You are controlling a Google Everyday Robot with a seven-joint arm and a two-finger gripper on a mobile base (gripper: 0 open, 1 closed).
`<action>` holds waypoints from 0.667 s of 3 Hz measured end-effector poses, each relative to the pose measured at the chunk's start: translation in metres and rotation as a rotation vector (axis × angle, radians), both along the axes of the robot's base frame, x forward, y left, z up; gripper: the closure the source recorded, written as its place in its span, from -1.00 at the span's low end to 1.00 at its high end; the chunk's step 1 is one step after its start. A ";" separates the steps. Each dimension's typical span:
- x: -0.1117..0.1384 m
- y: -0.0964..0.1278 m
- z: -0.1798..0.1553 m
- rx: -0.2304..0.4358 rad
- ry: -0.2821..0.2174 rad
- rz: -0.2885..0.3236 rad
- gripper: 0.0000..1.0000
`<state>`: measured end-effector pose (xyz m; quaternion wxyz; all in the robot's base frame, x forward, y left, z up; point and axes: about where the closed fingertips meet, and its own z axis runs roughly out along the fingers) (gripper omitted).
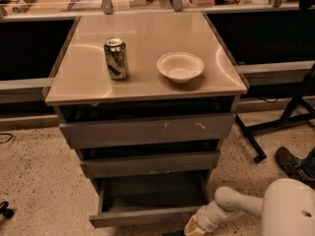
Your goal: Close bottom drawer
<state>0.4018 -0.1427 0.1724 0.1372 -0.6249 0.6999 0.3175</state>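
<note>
The bottom drawer is the narrowest of three grey-brown drawers and stands pulled out, its shallow grey box open to view and its plain front near the lower edge of the camera view. My gripper is at the drawer front's right end, low in the view, with the white arm reaching in from the right. The fingers run out of the view at the bottom. The middle drawer and the top drawer with white scratch marks are pushed further in.
On the cabinet top stand a green can and a white bowl. A black stand's leg with a caster lies on the floor at the right. A shoe is at the far right.
</note>
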 end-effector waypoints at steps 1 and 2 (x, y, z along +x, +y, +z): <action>0.000 0.000 -0.002 -0.018 -0.050 0.037 1.00; 0.014 0.004 -0.005 -0.022 -0.178 0.089 1.00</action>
